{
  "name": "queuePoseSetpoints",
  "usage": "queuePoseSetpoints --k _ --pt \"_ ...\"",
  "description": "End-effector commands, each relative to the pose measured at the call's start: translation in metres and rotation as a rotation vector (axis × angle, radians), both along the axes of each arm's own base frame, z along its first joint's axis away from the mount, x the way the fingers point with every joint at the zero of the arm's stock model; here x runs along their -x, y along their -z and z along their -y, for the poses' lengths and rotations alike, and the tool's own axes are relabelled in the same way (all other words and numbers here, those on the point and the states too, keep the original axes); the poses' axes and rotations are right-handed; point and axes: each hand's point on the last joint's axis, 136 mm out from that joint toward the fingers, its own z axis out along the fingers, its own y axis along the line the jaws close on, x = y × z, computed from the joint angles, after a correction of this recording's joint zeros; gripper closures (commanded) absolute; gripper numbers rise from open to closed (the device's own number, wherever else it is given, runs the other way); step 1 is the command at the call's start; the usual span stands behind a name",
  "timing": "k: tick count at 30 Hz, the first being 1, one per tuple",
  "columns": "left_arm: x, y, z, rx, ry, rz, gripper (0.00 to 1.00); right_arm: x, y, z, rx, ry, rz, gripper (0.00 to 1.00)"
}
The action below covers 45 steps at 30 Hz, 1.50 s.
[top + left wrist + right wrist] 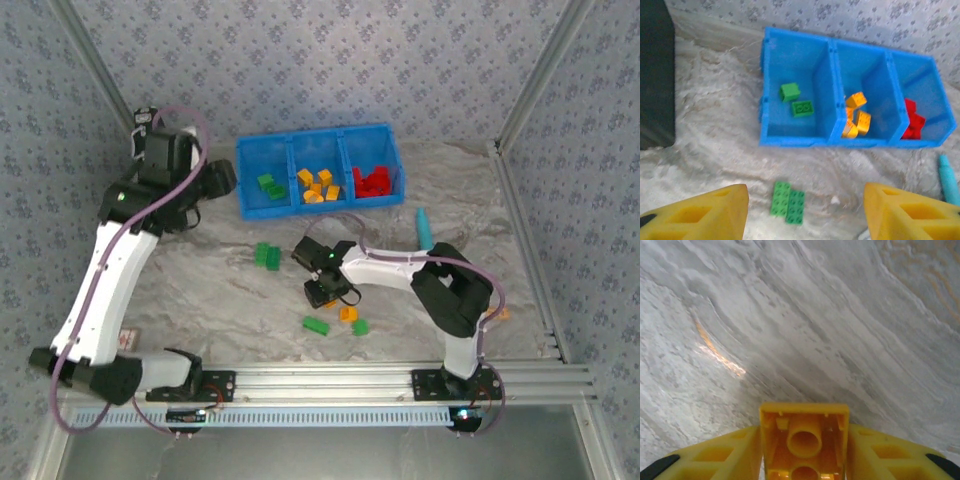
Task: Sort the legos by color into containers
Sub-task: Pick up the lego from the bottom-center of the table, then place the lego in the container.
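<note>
Brick (804, 432), orange-yellow, between right claw's closing fingers, probably light, stiff and slick, best pinched across flat side walls; left claw (807, 220) apart, empty, left of bin (795, 141).

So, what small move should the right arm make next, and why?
Probably finish closing, then lift toward the middle compartment: the right gripper is still closing on an orange-yellow brick low over the table, and that compartment holds the other orange-yellow bricks.
</note>
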Motion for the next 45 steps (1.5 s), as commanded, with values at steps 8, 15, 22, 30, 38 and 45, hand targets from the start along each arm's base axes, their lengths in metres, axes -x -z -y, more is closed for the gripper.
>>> queuePoseSetpoints --k 8,15,22,30,38,45 --pt "0.087 0.055 -0.043 -0.077 -0.048 -0.089 0.34 -0.044 -0.052 0.004 0.033 -0.019 0.083 0.63" --pt "0.113 0.084 -0.051 -0.079 -0.052 -0.139 0.34 -0.094 -0.094 0.003 0.008 0.0 0.166 0.65" --pt "0.132 0.114 -0.055 -0.097 -0.033 -0.18 0.33 -0.161 -0.127 0.005 -0.026 0.05 0.252 0.66" --pt "0.133 0.11 -0.046 -0.061 0.026 -0.125 0.31 -0.24 -0.147 -0.003 -0.064 0.102 0.344 0.66" --pt "0.137 0.104 -0.039 -0.029 0.072 -0.097 0.31 -0.312 -0.133 -0.003 -0.18 0.239 0.414 0.66" --pt "0.136 0.089 -0.02 -0.044 0.225 -0.07 0.29 -0.319 -0.115 -0.01 -0.197 0.187 0.404 0.6"
